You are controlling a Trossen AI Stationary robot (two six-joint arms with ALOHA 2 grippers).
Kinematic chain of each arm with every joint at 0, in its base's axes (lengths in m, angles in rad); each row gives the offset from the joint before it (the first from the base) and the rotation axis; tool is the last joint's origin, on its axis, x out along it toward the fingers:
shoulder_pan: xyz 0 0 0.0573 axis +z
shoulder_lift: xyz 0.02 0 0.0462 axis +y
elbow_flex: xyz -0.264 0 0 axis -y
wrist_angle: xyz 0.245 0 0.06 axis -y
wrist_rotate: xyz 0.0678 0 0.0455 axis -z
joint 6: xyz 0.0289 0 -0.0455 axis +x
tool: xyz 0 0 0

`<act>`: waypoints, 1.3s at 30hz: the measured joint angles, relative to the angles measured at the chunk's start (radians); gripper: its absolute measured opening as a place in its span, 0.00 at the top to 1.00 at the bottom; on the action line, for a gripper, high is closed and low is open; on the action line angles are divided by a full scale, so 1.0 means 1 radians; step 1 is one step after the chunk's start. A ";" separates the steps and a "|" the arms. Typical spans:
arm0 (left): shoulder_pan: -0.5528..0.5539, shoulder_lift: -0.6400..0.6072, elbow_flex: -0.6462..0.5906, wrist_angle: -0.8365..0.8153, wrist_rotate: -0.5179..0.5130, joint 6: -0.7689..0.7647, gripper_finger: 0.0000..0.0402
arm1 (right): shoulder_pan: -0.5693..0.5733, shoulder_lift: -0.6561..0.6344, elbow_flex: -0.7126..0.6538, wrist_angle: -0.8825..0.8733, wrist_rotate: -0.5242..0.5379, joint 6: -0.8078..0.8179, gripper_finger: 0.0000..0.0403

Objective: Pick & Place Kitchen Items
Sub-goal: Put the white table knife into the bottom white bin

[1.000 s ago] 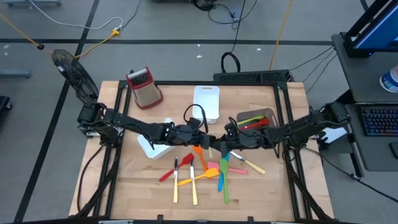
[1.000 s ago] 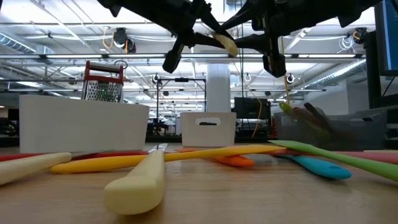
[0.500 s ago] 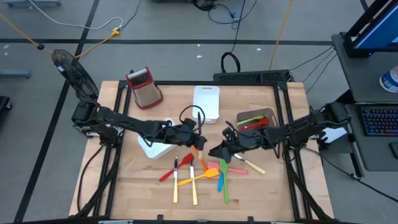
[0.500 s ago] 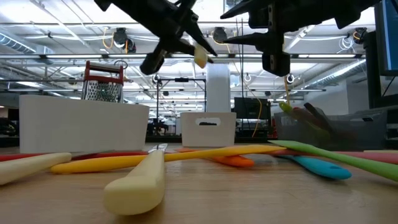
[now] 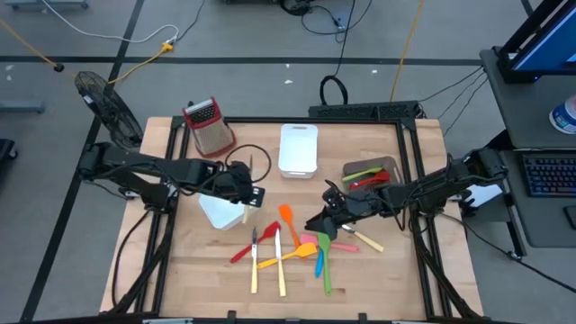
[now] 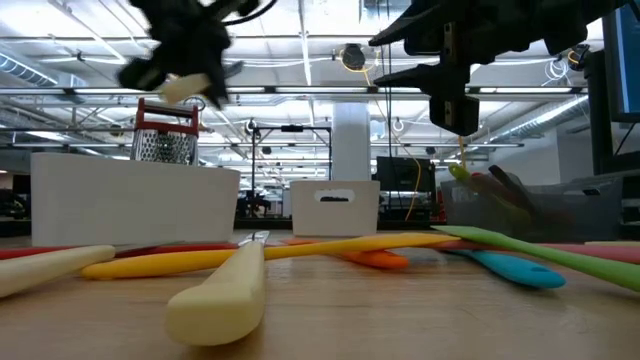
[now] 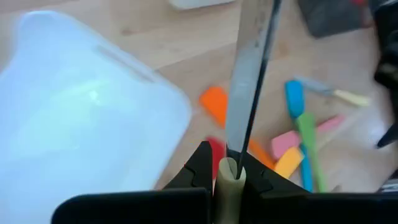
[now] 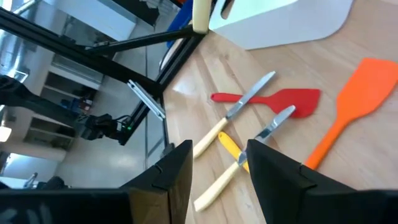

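My left gripper (image 5: 247,192) hangs over the white bin (image 5: 219,212) at the table's left, shut on a cream-handled knife (image 7: 247,81); in the low view it is high up (image 6: 182,62). My right gripper (image 5: 319,221) is open above the utensil pile, touching nothing; its fingers frame the pile (image 8: 217,177). On the wood lie an orange spatula (image 5: 287,217), a red spatula (image 5: 259,238), cream-handled knives (image 5: 280,270), and yellow (image 5: 274,261), pink (image 5: 308,247), blue (image 5: 319,262) and green (image 5: 325,266) utensils. My left gripper pinches the knife between its two fingers by the cream handle (image 7: 227,182), just behind the blade. The fingers lie across the knife. The steel blade (image 5: 253,163) points toward the far edge, the handle's end (image 5: 245,215) toward the near edge. The knife is lifted clear above the white bin.
A metal box grater with a red top (image 5: 209,126) stands at the far left. A second white bin (image 5: 298,148) sits at the far middle. A grey bin (image 5: 391,166) on the right holds green and red utensils. Bare wood shows near the front corners.
My left gripper has carried the knife from the table's middle toward the left edge, ending over the white bin, still shut on it. My right gripper has shifted slightly toward the near edge over the pile. The utensils on the table have not moved.
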 joint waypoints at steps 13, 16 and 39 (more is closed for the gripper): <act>0.043 0.019 0.012 -0.190 0.157 0.089 0.96 | 0.000 0.000 0.000 0.028 0.002 -0.016 0.64; 0.048 0.028 0.065 -0.283 0.155 0.113 0.96 | 0.000 0.000 0.000 0.025 0.003 -0.019 0.64; 0.086 0.416 0.296 -0.841 0.300 0.510 0.96 | -0.003 0.000 0.000 0.006 0.004 -0.042 0.64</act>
